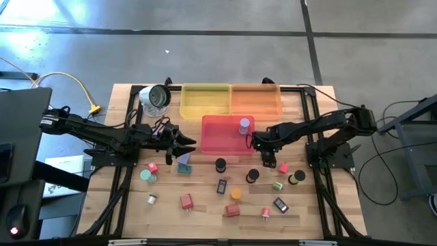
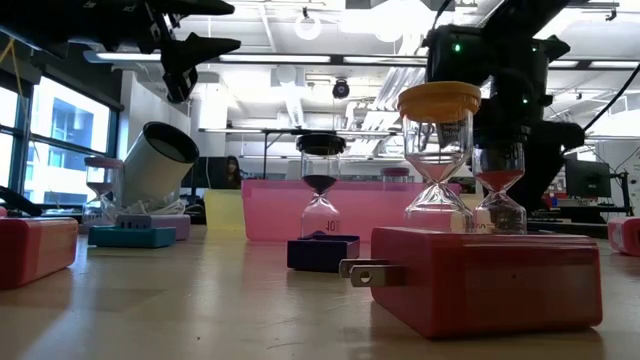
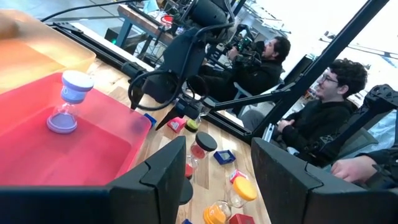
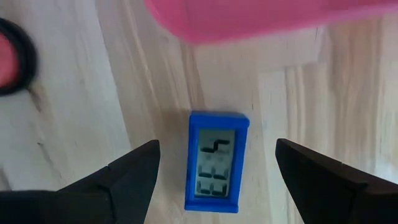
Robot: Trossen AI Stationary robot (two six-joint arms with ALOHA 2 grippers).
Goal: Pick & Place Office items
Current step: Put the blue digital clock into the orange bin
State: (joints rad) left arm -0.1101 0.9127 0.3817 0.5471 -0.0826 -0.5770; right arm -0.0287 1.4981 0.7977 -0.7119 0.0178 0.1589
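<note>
From above, the right hand hangs just off the pink tray's right near corner, and the left hand sits beside its left edge, with office items scattered over the near counter. The left wrist view shows the left hand's fingers spread apart above the tray's near rim, a lilac sand timer standing inside. The right wrist view shows the right hand's fingers wide apart, straddling a blue clock on bare wood just clear of the tray edge.

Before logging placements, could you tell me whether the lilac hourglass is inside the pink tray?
Inside: the lilac hourglass stands upright on the pink tray floor.
</note>
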